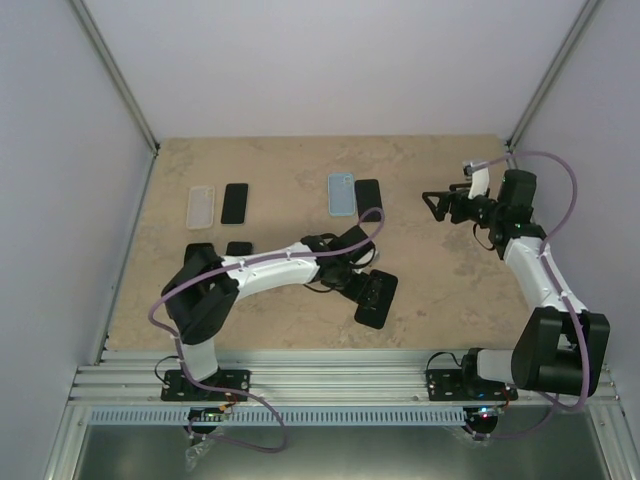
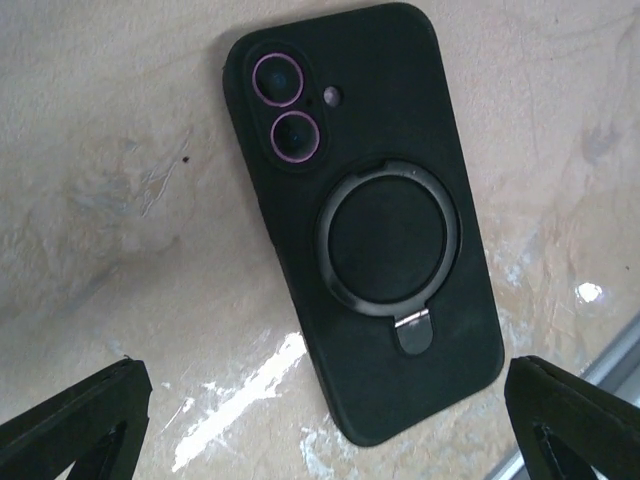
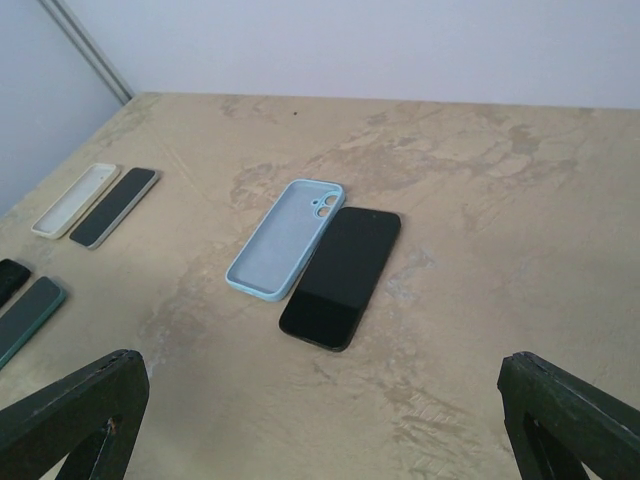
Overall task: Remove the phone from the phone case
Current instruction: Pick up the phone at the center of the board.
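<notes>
Directly below the left tool (image 2: pixel 325 425), the phone (image 2: pixel 277 80) is lying face down on the tabletop (image 2: pixel 100 200), fully seated in its black phone case (image 2: pixel 440 120). Only its two camera lenses are showing, at the end farther from the tool. A ring stand (image 2: pixel 388 238) is lying folded flat on the back of the case. The left tool is standing spread to its widest. Its fingers (image 2: pixel 75 420) are flanking the near end of the case on either side, apart from it, and are gripping nothing.

Well off to that tool's right, the right tool (image 1: pixel 437 205) is hanging above the tabletop with jaws equally wide and is carrying nothing. Ahead of the right tool, an empty light blue case (image 3: pixel 287 238) is lying hollow side up. A bare black handset (image 3: pixel 342 277) is lying just beside it on its right, though whether their edges are touching cannot be determined. Farther to the right tool's left, a whitish case (image 3: pixel 75 199) and a dark handset (image 3: pixel 114 206) are lying side by side.
</notes>
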